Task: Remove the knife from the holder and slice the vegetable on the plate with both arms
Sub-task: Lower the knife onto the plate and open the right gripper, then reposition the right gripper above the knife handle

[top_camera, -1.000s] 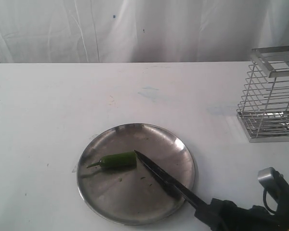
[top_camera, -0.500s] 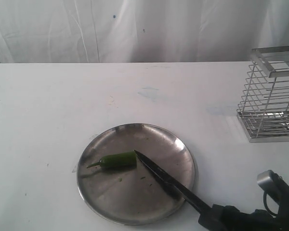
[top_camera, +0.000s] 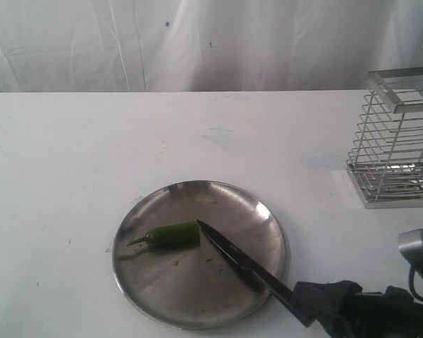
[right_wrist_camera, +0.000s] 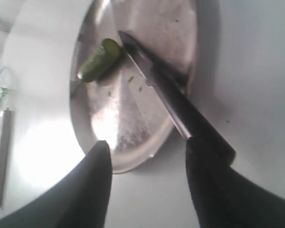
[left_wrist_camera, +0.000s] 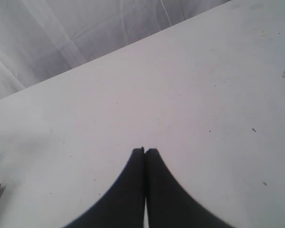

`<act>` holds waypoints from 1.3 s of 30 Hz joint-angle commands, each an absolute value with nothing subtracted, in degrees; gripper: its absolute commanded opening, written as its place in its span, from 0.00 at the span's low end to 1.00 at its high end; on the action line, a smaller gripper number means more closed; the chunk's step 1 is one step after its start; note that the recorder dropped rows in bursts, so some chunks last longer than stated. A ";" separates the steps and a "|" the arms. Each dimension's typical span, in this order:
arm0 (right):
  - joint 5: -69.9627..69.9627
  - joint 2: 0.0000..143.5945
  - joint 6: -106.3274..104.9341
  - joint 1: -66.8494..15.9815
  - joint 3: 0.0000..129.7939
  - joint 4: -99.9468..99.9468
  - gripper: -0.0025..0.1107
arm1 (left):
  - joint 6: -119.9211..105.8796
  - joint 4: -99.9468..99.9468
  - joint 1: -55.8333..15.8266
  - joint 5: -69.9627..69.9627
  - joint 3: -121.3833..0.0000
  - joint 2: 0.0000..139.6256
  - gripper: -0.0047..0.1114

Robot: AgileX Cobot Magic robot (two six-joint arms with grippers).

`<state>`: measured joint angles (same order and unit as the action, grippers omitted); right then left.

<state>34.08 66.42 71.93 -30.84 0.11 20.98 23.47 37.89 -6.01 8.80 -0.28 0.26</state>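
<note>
The black knife (top_camera: 234,258) lies with its blade across the steel plate (top_camera: 162,289), its tip touching the cut end of the green pepper (top_camera: 173,234). Its handle hangs over the plate's near right rim. My right gripper (top_camera: 317,299) is at that handle end and stands open. In the right wrist view its fingers (right_wrist_camera: 147,142) are spread, and the knife (right_wrist_camera: 180,107) runs alongside one finger, not clamped. The pepper (right_wrist_camera: 99,59) and the plate (right_wrist_camera: 128,123) show beyond them. My left gripper (left_wrist_camera: 145,151) is shut over bare table, holding nothing. It is out of the exterior view.
The wire holder (top_camera: 398,141) stands at the table's far right and looks empty. A white curtain hangs behind the table's back edge. A thin stick-like object (right_wrist_camera: 2,156) lies on the table at the edge of the right wrist view.
My right arm has drawn back to the right, its metal segment sliding toward the frame's edge. Knife, pepper and plate have stayed where they were.
</note>
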 commanded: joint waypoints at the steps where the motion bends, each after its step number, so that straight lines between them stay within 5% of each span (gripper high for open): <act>1: 33.64 58.96 72.19 -30.76 0.00 21.66 0.34 | 23.49 38.42 -6.37 8.61 0.00 0.00 0.04; 6: 29.37 50.48 72.60 -30.76 0.36 23.38 0.23 | 23.49 38.42 -6.37 8.61 0.00 0.00 0.04; 20: -22.32 56.29 30.08 -30.76 31.27 22.09 0.04 | 23.49 38.42 -6.37 8.61 0.00 0.00 0.04; 27: -47.81 67.13 -10.34 -26.65 41.35 -11.40 0.02 | 23.49 38.42 -6.37 8.61 0.00 0.00 0.04; 39: -69.96 90.16 -51.11 -10.55 50.88 -51.02 0.02 | 23.49 38.42 -6.37 8.61 0.00 0.00 0.04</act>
<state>-68.96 86.76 -46.57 -12.42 48.06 -47.54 23.47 37.89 -6.01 8.80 -0.28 0.26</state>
